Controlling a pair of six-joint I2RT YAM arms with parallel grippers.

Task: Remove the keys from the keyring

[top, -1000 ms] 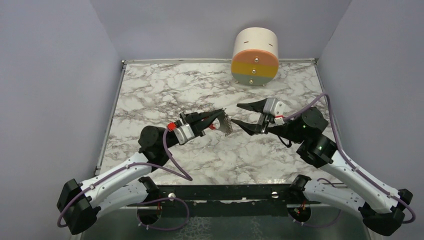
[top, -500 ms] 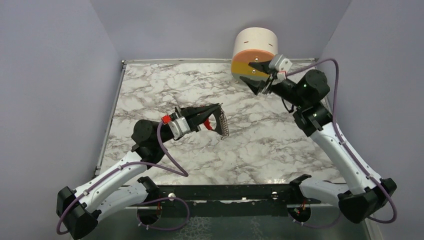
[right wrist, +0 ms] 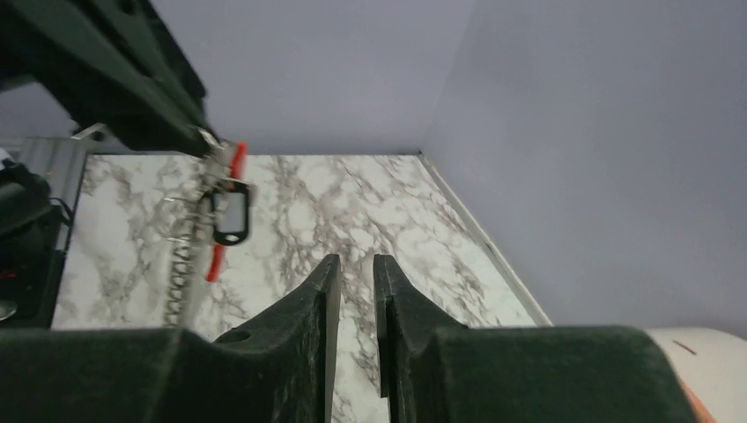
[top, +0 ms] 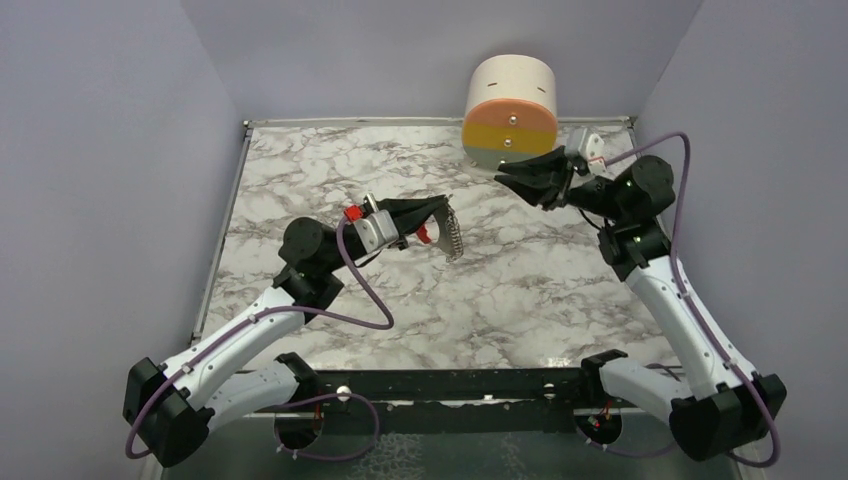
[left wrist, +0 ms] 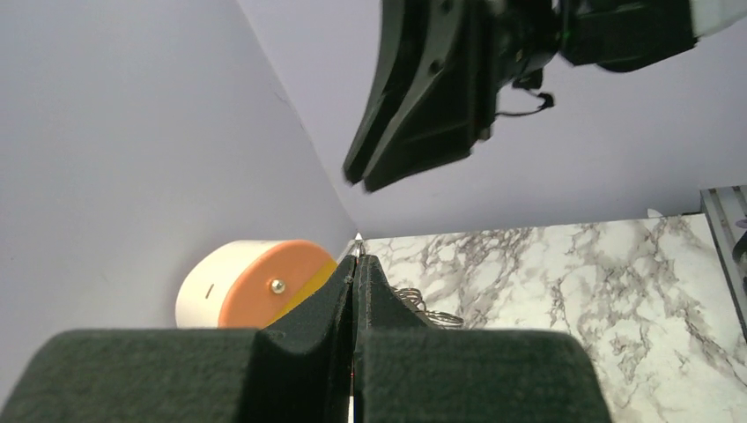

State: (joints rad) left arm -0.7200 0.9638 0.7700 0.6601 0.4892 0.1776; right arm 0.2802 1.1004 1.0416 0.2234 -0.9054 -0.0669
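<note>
Keys [top: 447, 232]: held in air above table [top: 300, 170], centre, slightly left. Left gripper [top: 440, 204]: fingers pressed together, pinching top of bunch. Probable reason: bunch lifted off the surface gives your second arm free access.
Keyring [right wrist: 231, 214]: dark oval loop within bunch, just below pinch.
Long axis of bunch: near vertical. Free end points down; silvery strip [right wrist: 181, 264] hangs lowest.
Right gripper [top: 512, 176]: just right of centre, a short way from keys, narrowly parted, holding nothing, tips aimed left.

High overview, two facing wrist close-ups
</note>
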